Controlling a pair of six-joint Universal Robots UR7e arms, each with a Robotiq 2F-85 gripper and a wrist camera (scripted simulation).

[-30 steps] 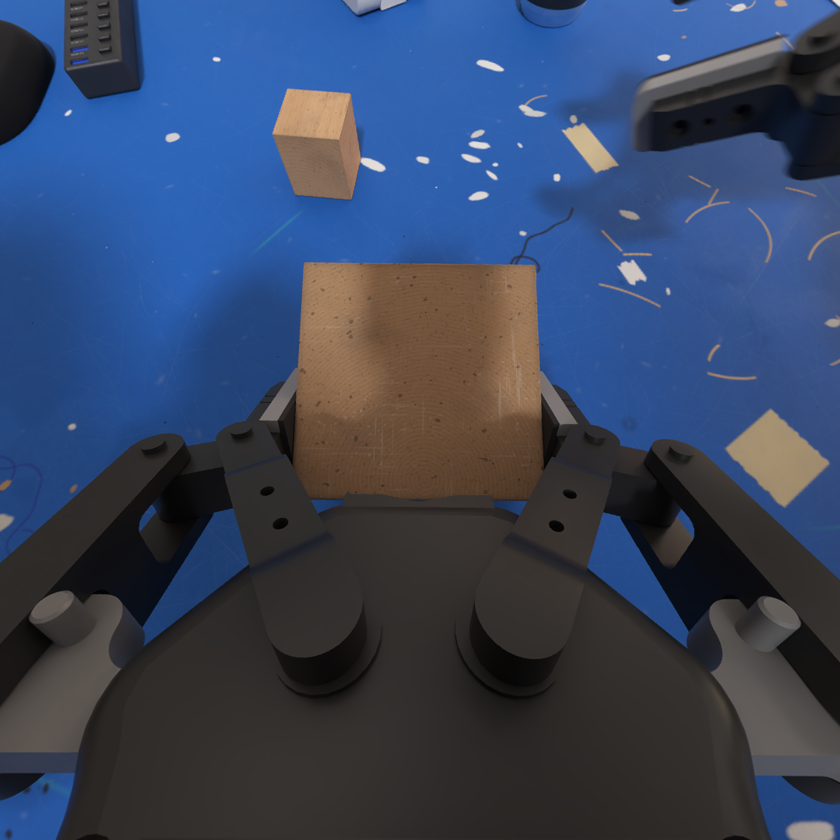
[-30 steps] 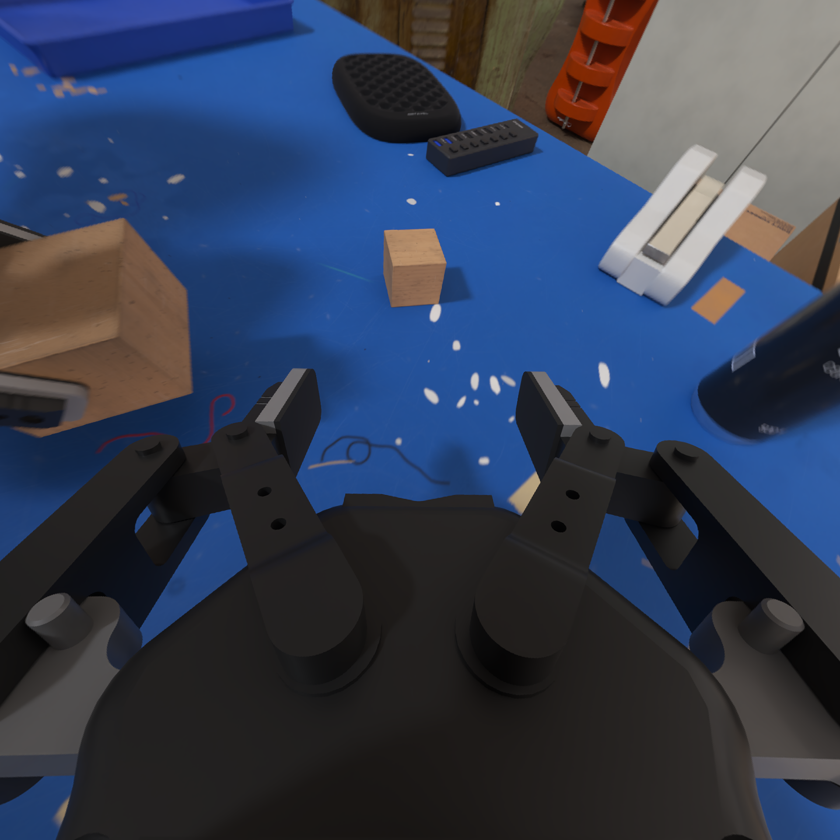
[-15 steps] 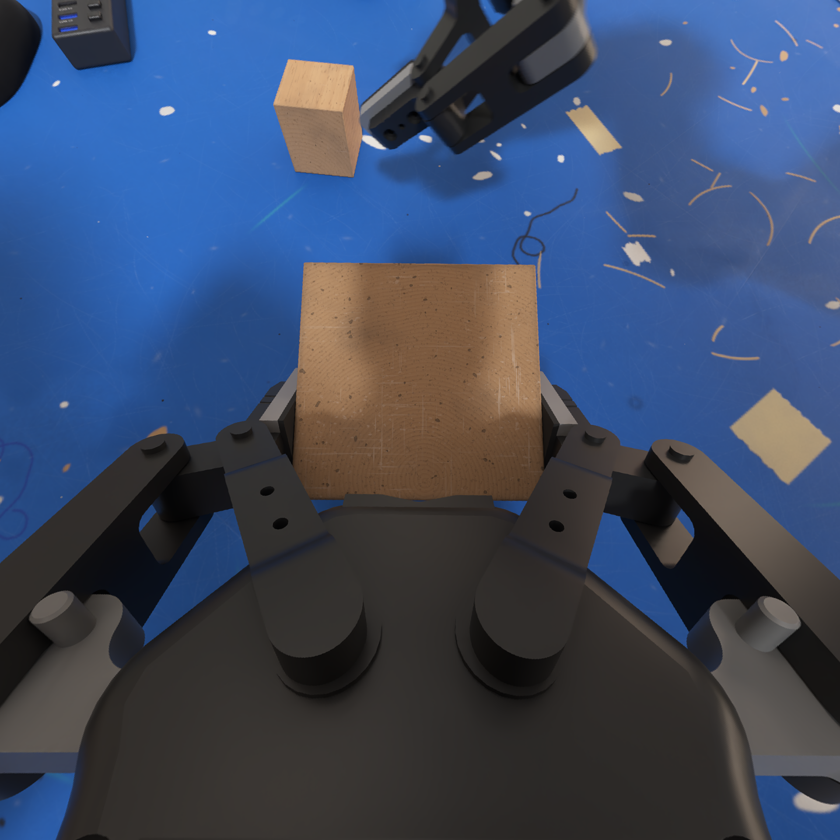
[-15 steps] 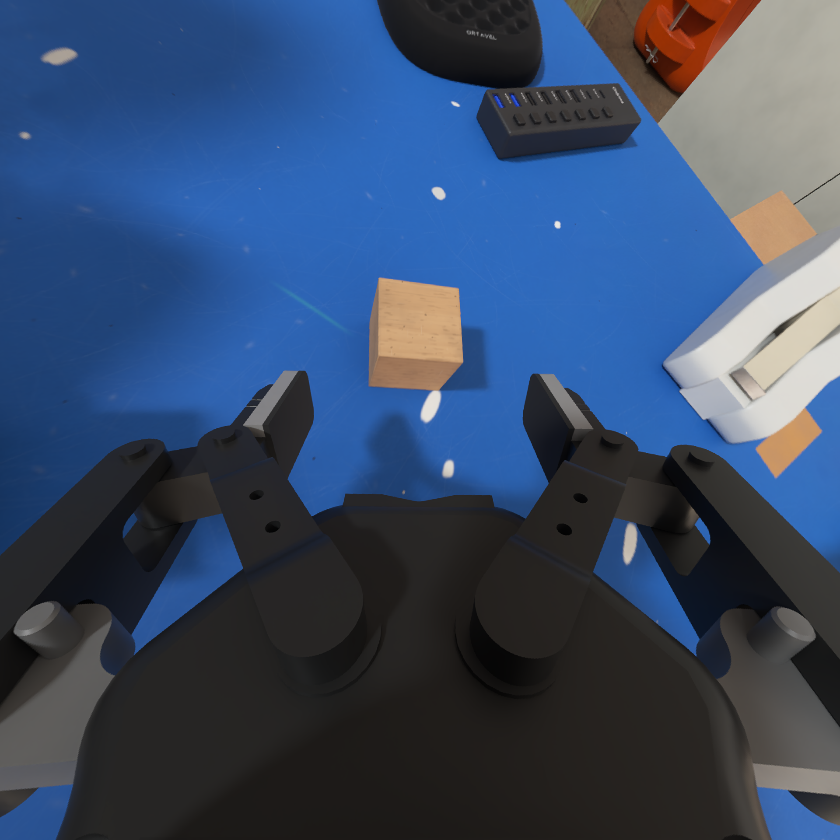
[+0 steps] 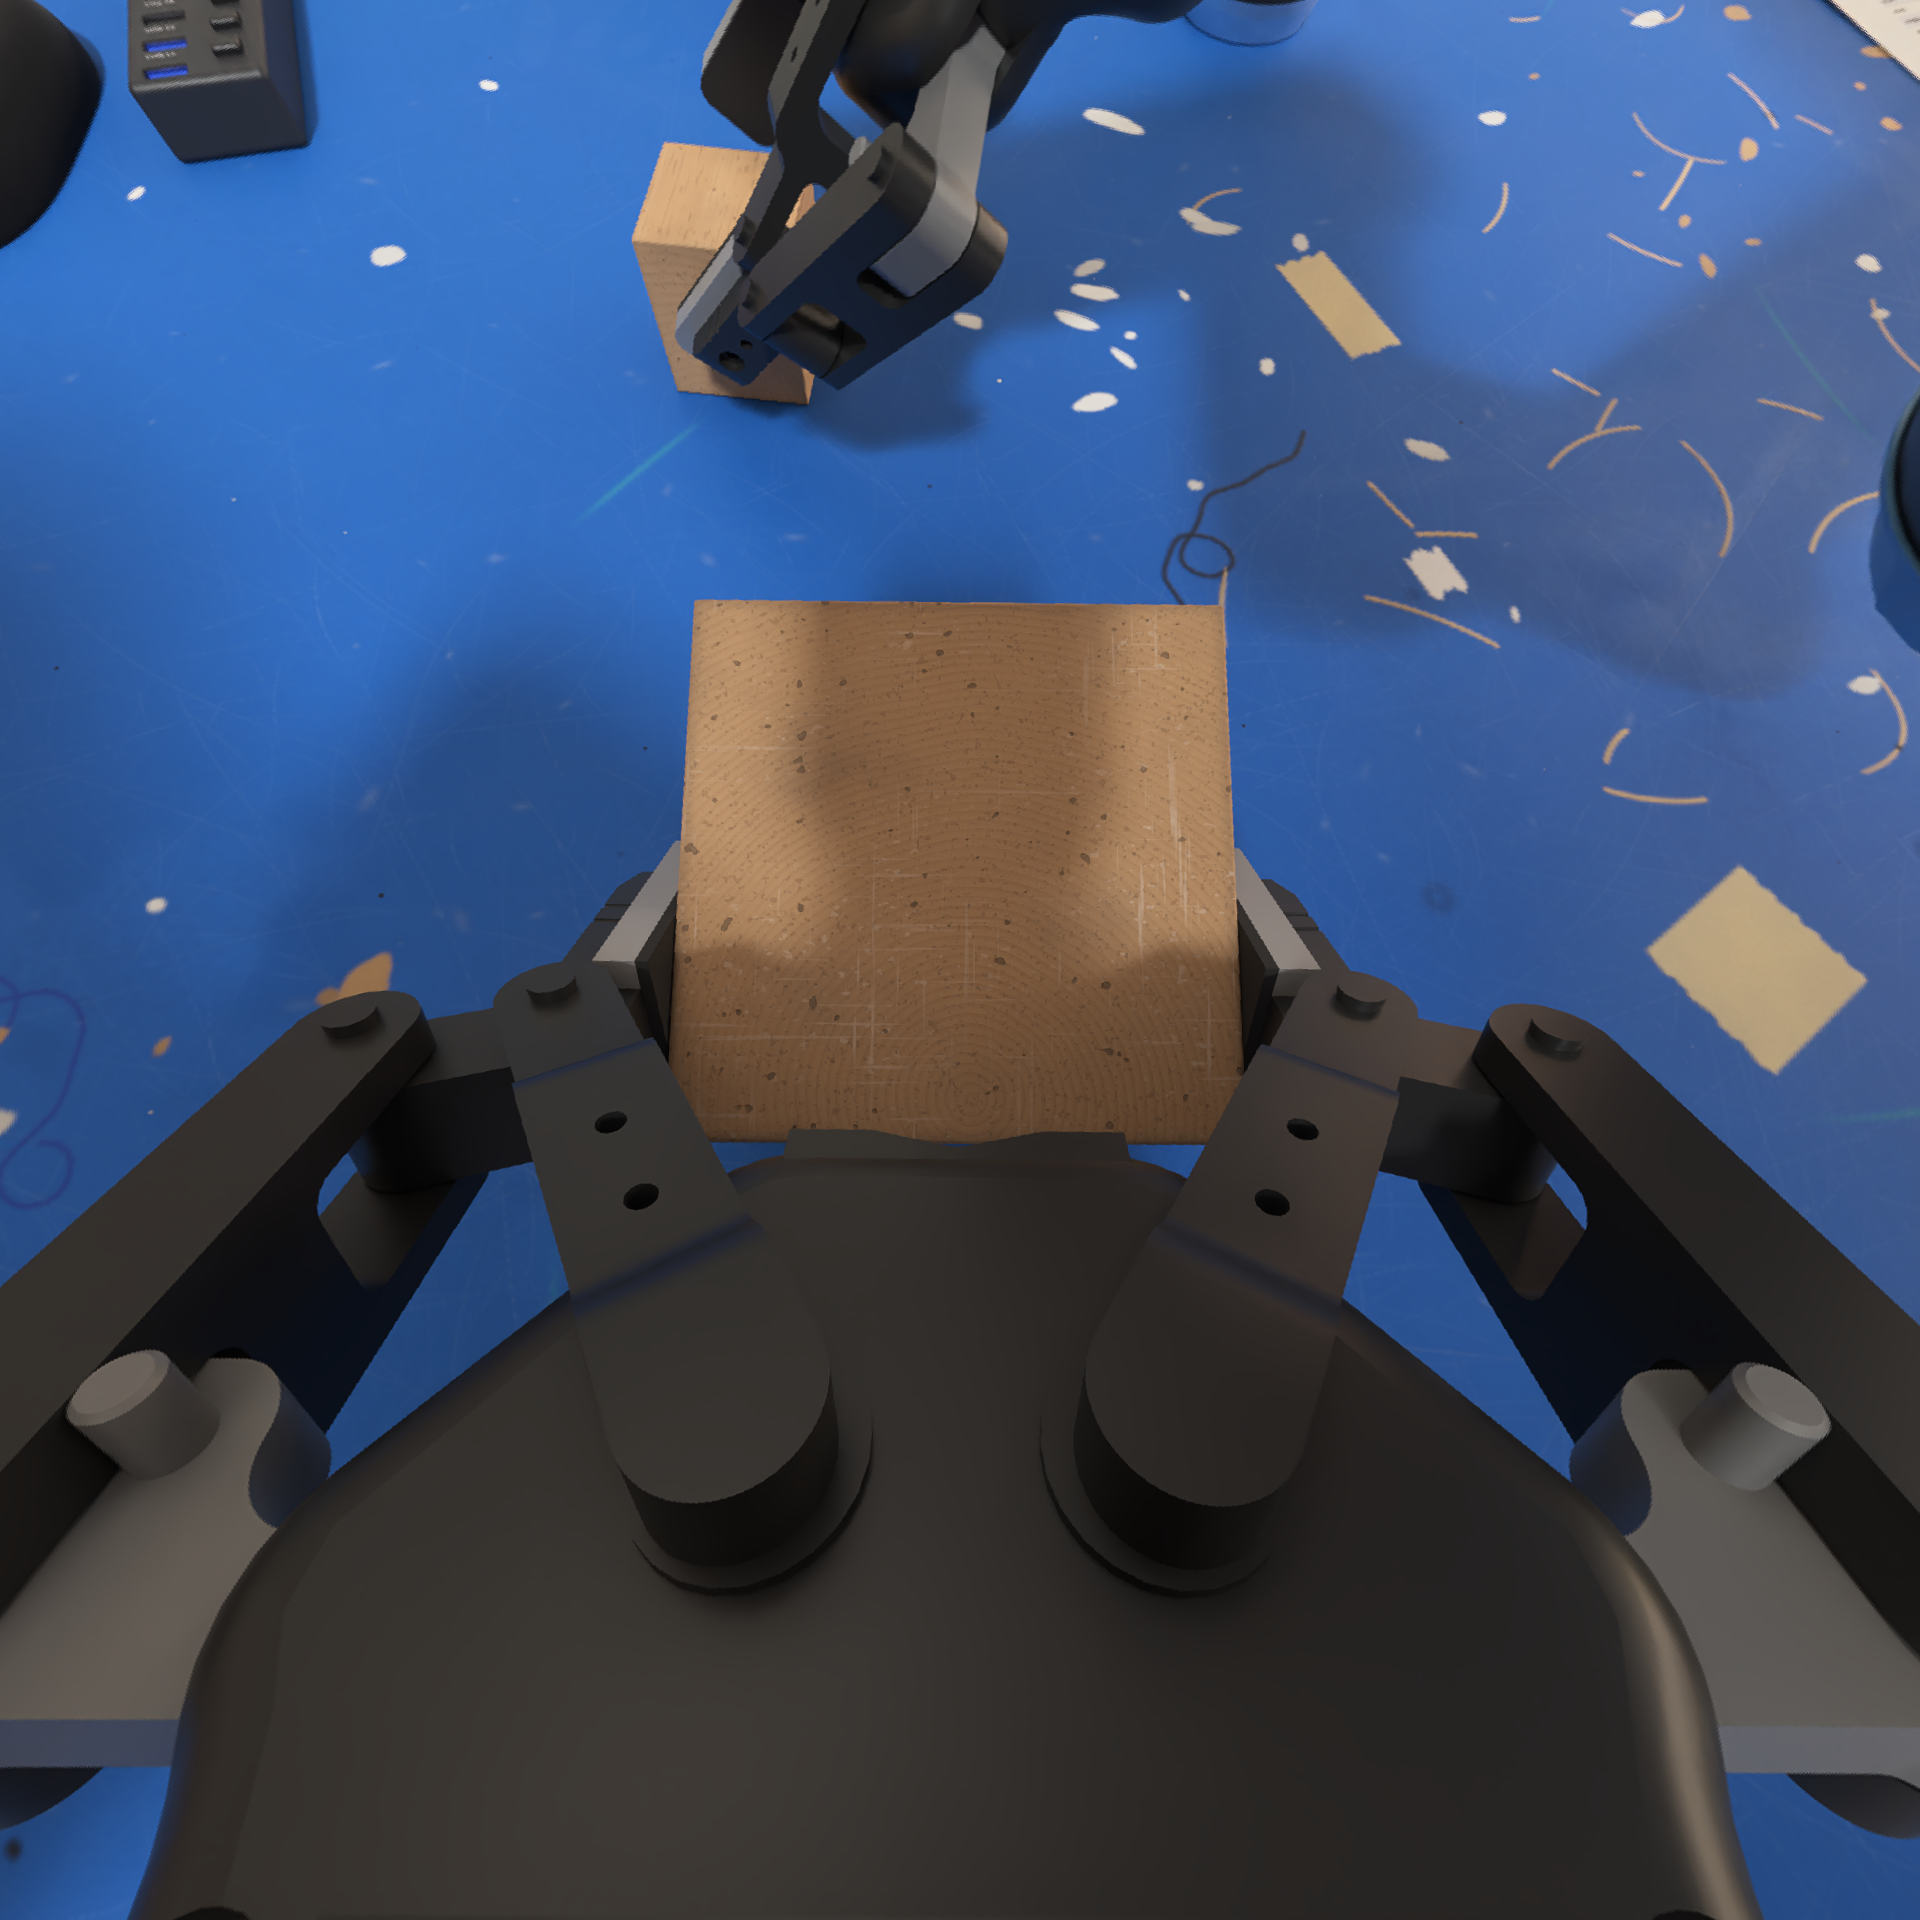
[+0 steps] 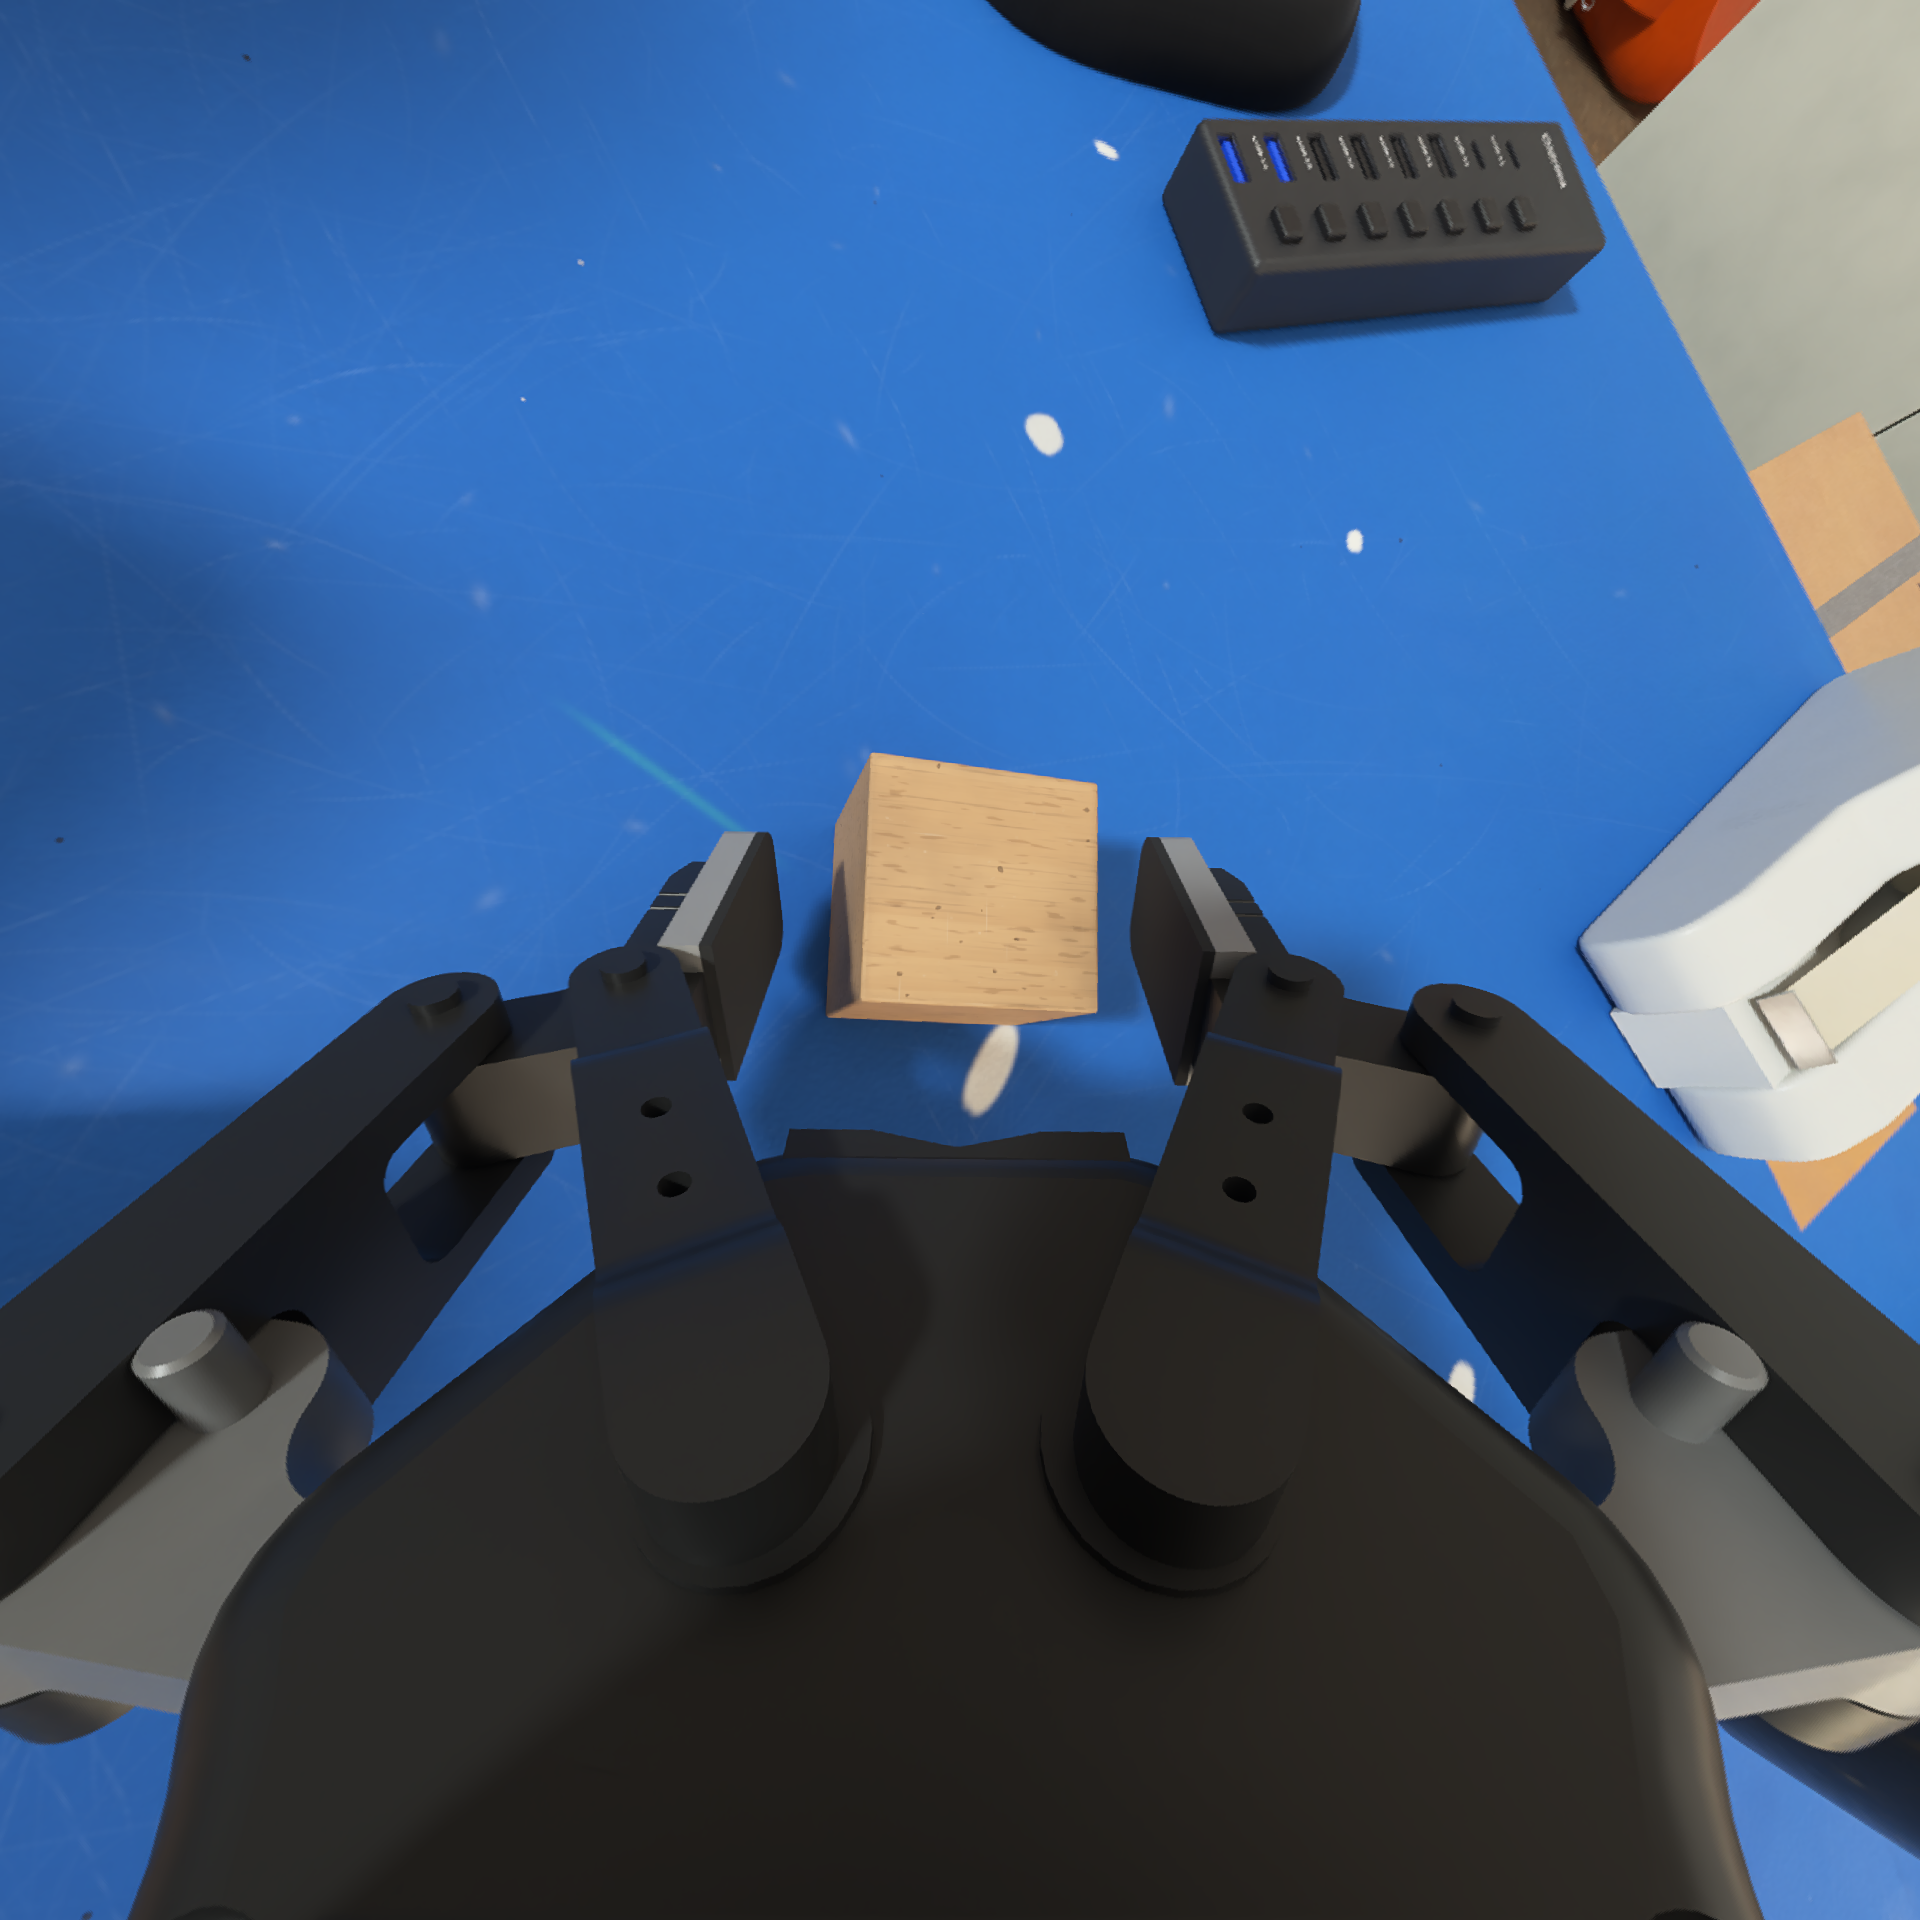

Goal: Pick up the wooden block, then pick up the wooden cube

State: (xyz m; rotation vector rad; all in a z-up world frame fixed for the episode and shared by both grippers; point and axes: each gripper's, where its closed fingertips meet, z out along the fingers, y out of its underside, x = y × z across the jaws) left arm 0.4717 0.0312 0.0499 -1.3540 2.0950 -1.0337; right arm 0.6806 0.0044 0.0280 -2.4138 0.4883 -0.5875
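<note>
The left gripper (image 5: 956, 935) has its jaws pinching the wooden block (image 5: 956, 862) from both sides, holding it clear above the blue worktop (image 5: 416, 623). In the right wrist view, the right gripper (image 6: 958, 914) has its jaws spread to either side of the wooden cube (image 6: 971, 894), a narrow gap showing on each side; the cube sits on the worktop. Farther off stand a white holder (image 6: 1766, 935) at the right edge, a dark hub with a row of ports (image 6: 1382, 223) beyond the cube, and a black rounded pad (image 6: 1174, 42) behind that.
</note>
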